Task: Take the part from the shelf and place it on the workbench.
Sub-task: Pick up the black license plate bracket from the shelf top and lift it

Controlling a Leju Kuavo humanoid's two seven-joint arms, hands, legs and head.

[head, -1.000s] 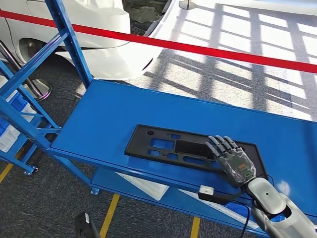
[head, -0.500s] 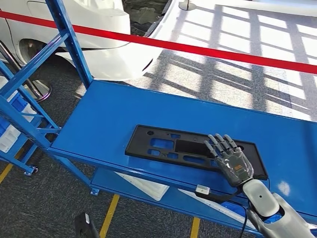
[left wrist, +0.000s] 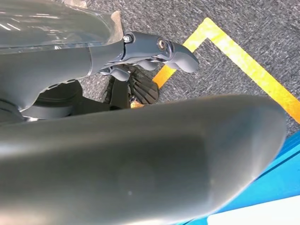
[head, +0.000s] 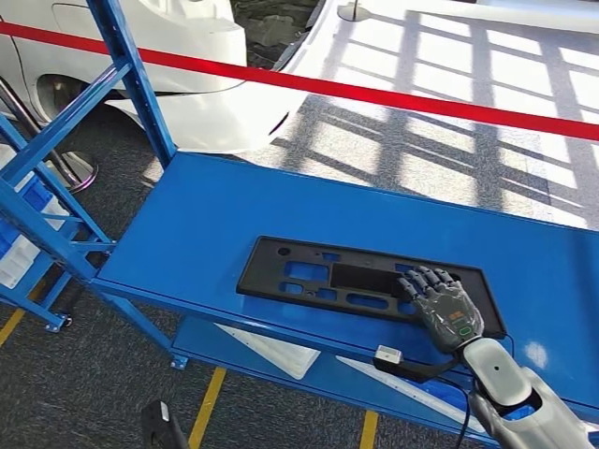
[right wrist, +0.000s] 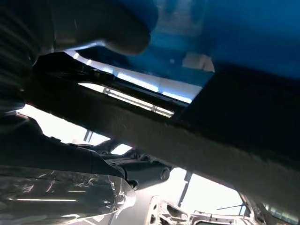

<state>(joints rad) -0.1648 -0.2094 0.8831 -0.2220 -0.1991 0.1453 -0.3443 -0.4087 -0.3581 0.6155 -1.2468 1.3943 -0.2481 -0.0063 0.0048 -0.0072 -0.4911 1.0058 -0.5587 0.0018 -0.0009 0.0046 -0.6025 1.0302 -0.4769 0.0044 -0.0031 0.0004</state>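
Black flat part [head: 353,281] lies on blue bench [head: 211,224], near front edge. Right hand [head: 446,311] rests on right end of part; fingers [head: 424,279] curled down onto its top face, thumb under near edge in right wrist view, so part is clamped. Left hand [left wrist: 148,56] hangs above grey floor [left wrist: 247,23], fingers bent loosely, apart, holding nothing.

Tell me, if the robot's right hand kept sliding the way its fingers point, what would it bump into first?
The right hand already lies on the black part. Its fingers point along that part, so it would probably just run further over it, toward the cutouts.
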